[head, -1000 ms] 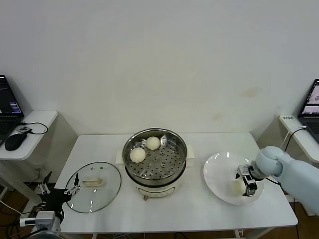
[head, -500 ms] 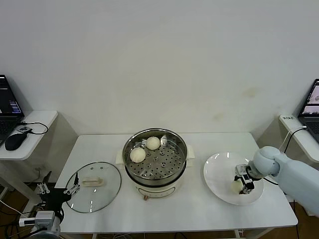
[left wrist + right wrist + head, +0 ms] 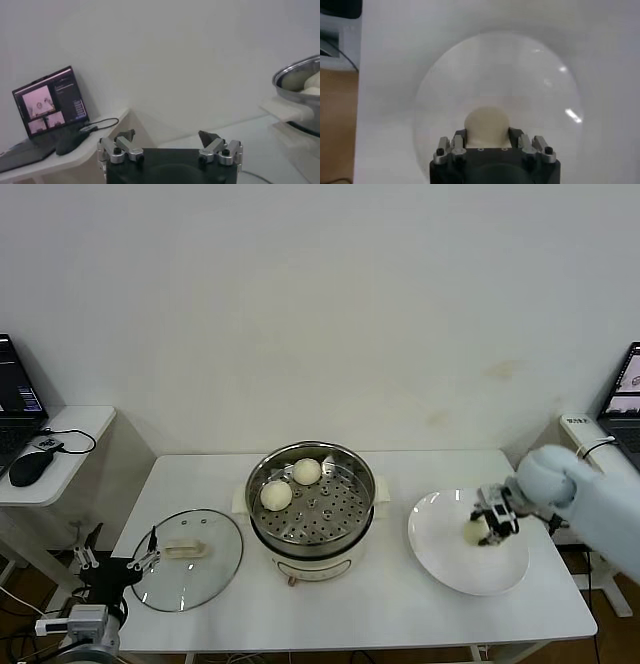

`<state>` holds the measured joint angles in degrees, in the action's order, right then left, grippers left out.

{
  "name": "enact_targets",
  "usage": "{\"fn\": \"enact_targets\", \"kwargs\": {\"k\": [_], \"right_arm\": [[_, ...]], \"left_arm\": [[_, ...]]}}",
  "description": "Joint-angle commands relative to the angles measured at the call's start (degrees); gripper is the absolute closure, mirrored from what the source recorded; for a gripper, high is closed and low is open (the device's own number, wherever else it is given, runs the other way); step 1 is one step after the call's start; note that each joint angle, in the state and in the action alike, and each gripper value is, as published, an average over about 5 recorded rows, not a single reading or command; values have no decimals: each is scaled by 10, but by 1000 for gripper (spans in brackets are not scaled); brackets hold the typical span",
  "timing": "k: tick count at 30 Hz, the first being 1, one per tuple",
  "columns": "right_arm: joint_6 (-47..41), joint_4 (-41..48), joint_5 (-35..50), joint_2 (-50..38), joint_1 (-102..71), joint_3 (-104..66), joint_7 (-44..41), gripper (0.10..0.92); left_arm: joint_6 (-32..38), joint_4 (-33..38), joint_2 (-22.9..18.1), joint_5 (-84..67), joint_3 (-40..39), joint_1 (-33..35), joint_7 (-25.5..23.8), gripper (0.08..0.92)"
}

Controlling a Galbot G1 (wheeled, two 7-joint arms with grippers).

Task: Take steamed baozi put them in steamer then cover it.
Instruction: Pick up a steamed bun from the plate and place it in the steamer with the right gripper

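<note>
Baozi (image 3: 475, 530) pinched in right end effector (image 3: 492, 522) over plate (image 3: 445, 559)—steamer (image 3: 311, 502) at 9 o'clock; left end effector (image 3: 169, 142) spread, off bench.

Right gripper (image 3: 487, 142) has its fingers clamped on either side of a bun (image 3: 486, 121), holding it over the white plate (image 3: 540, 85). Plate sits on a white table (image 3: 390, 75), wood floor (image 3: 337, 125) off the edge.

Bright, even overhead light w/ soft shadows on the surface (image 3: 400, 604). Glare spots on plate (image 3: 570, 115) and steamer (image 3: 345, 459). Right arm slightly motion-blurred; wrist-view backgrounds soft.
</note>
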<state>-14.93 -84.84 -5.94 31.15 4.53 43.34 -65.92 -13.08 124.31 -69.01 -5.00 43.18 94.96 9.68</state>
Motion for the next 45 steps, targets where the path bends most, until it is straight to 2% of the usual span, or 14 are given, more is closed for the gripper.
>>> {"fn": "enact_targets", "kwargs": {"k": [1,13,18,24,30,45], "right_arm": [[-2,-6,116,83,281,150,-2,482],[10,9,200,308,316,220,52,482],[64,23,181,372,287,246,62,481],[144,14,88,387,262,283,59,474],[207,13,33,390,242,301,68,474],[253,2,9,378,224,309,77,465]], "left_arm": [[0,2,1,0,0,0,0,177],[-2,11,-3,-2,13,1,0,177],[-2,18,-7,-8,27,5,1,177],[0,23,-12,-15,42,8,1,177],[2,16,-18,-19,47,7,3,177],[7,8,-28,-19,44,3,5,177]]}}
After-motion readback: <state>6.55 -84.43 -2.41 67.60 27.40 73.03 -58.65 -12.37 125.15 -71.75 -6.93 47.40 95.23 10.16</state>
